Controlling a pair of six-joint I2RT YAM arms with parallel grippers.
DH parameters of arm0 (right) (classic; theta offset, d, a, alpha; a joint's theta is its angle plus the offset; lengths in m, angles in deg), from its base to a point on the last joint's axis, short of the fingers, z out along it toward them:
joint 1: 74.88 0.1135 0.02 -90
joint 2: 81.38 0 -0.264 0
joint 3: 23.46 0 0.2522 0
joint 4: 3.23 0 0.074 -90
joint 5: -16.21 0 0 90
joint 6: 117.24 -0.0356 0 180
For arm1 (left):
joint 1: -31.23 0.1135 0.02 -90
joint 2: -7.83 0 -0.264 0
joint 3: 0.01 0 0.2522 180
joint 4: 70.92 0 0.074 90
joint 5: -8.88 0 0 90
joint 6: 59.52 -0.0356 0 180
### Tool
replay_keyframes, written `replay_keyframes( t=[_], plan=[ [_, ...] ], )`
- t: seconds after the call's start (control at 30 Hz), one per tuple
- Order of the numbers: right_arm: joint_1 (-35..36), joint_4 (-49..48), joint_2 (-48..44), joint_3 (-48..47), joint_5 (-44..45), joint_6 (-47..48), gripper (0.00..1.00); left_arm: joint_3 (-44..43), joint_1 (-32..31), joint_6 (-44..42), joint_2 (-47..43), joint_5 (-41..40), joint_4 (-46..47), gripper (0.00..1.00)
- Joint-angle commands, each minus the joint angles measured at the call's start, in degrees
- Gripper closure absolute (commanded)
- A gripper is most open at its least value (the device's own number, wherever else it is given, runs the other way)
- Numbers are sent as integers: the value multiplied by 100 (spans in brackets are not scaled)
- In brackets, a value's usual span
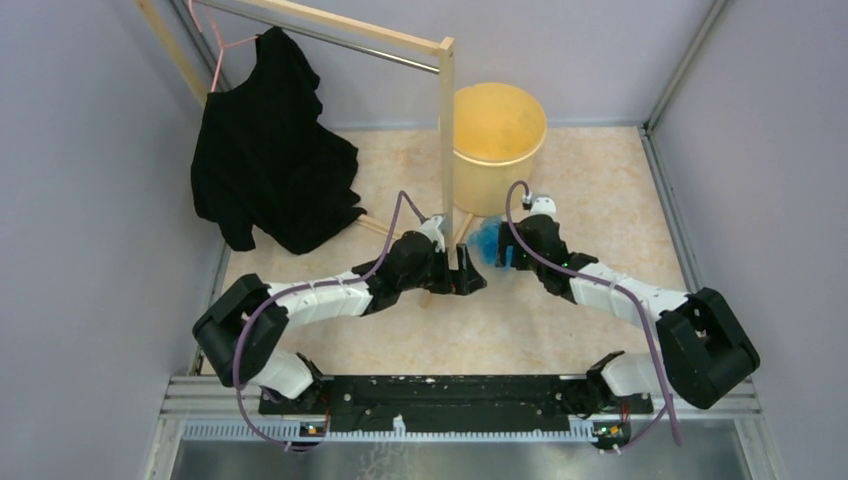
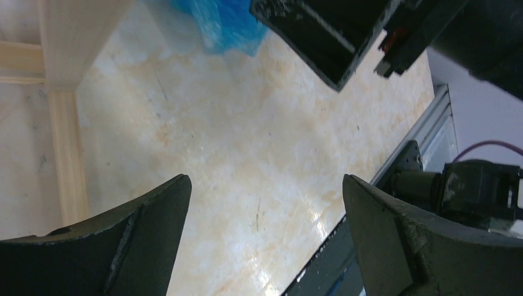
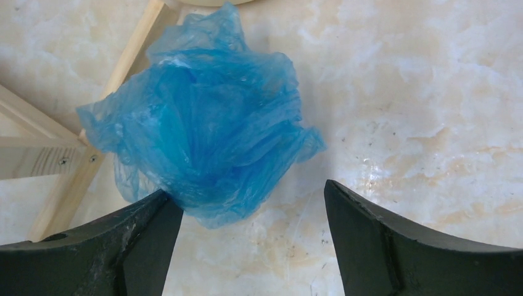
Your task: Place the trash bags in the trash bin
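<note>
The crumpled blue trash bag (image 3: 203,142) lies beside the wooden rack's foot (image 3: 74,179), near the trash bin (image 1: 497,135). The right gripper (image 3: 248,192), unclenched, is best centred over it before closing. The left gripper (image 2: 265,179) is spread, empty.

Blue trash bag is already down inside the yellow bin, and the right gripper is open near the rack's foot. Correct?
Not quite. The blue trash bag is not in the trash bin. It lies crumpled on the table beside the rack's foot, as the right wrist view shows. The right gripper is open near the rack's foot, as you said.
</note>
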Motion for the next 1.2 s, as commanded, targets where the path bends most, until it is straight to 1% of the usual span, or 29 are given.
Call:
replay_keyframes(
  t=[0.0,0.13,0.33,0.43,0.53,0.6,0.7,0.8,0.83,0.87,0.9,0.97,1.0,1.03,1.07,1.13,1.17],
  plan=[
    [-140,-91,-194,99,-107,-12,17,-376,176,-152,289,-409,87,1],
    [-201,-138,-200,38,-269,32,14,-552,383,-247,505,-387,-25,1],
    [-324,-162,-93,-177,-521,-14,14,-958,975,-552,803,-76,-358,1],
    [-358,-176,-20,-268,-639,-30,13,-1078,1139,-678,838,-45,-440,1],
    [-387,-227,77,-361,-867,-57,10,-1183,1204,-733,846,131,-643,1],
    [-384,-307,176,-410,-1084,-51,8,-1018,1199,-762,684,458,-515,1],
    [-389,-332,336,-516,-1195,48,7,-553,1192,-781,189,829,-402,1],
    [-387,-271,552,-647,-1097,245,9,-100,1189,-850,-532,961,-711,1],
    [-384,-248,622,-688,-1113,306,12,26,1192,-870,-789,998,-875,1],
    [-384,-235,672,-720,-1221,370,19,142,1190,-884,-1175,1021,-993,1],
    [-384,-232,715,-747,-1445,446,28,263,1188,-897,-1460,1053,-1106,1],
    [-379,-263,685,-714,-2161,599,48,465,1190,-922,-1928,1072,-1369,1],
    [-375,-307,608,-631,-2487,609,53,533,1186,-940,-2127,1099,-1549,1],
    [-379,-332,514,-518,-2899,599,58,585,1190,-953,-2302,1113,-1708,1],
    [-370,-318,357,-410,-3099,594,65,645,1191,-959,-2470,1153,-1811,1],
    [-366,-273,-109,-131,-3750,518,80,791,1190,-954,-2753,1249,-1880,1],
    [-360,-262,-338,11,-4093,445,86,872,1185,-933,-2875,1295,-1870,1]
  ],
)
